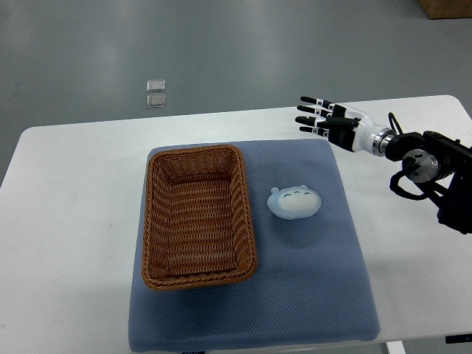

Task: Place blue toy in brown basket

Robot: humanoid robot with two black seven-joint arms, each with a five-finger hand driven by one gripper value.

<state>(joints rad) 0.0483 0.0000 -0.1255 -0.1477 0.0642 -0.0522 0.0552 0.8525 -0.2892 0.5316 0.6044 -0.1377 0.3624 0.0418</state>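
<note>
Blue toy (294,203) lies beside brown basket (198,216), right robot hand (330,122) spread.

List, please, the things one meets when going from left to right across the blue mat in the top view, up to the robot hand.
brown basket → blue toy → right hand, open, above the table's far right part, beyond the blue mat.

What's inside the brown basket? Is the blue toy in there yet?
Nothing is inside the brown basket; only its woven bottom shows. The blue toy lies beside it on the blue mat. The table under the basket is covered, so it cannot be seen.
</note>
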